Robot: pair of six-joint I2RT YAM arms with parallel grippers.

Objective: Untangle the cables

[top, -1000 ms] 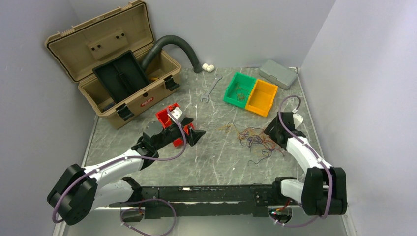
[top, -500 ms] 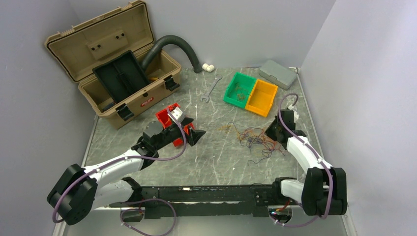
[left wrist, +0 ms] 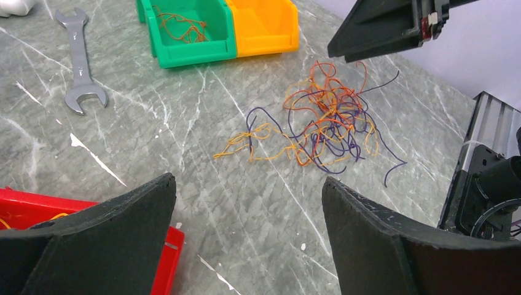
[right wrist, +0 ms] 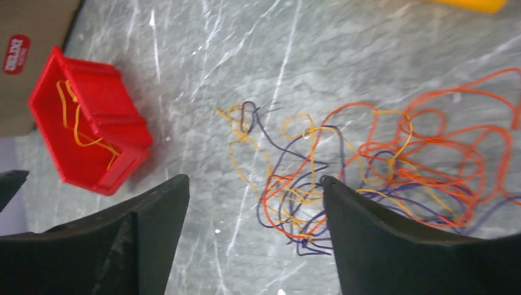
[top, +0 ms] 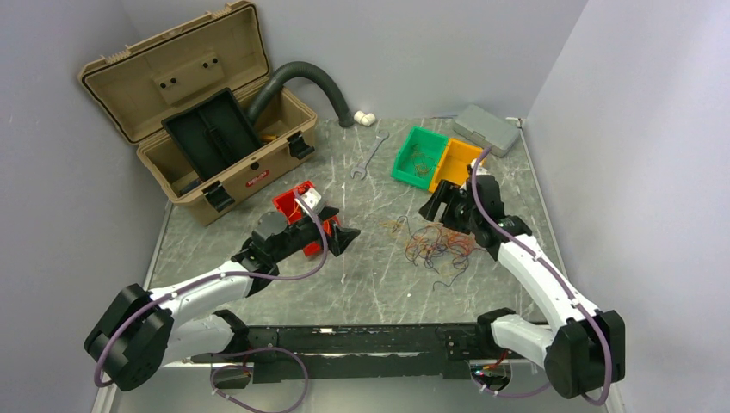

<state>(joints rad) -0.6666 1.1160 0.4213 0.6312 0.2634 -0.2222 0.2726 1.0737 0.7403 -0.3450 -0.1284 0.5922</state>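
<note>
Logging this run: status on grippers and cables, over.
Left gripper open, empty. Right gripper open, over cables, none held. Tangle not yet separated. Wrench apart from it.

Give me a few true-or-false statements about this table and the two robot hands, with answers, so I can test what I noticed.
1. The toolbox has its lid open. True.
2. The wrench lies inside the green bin. False: it lies on the table, beside that bin.
3. The right hand is clamped on the cables. False: it is open above the tangle, holding nothing.
4. The red bin holds yellow wire. True.
5. The left hand is open. True.
</note>
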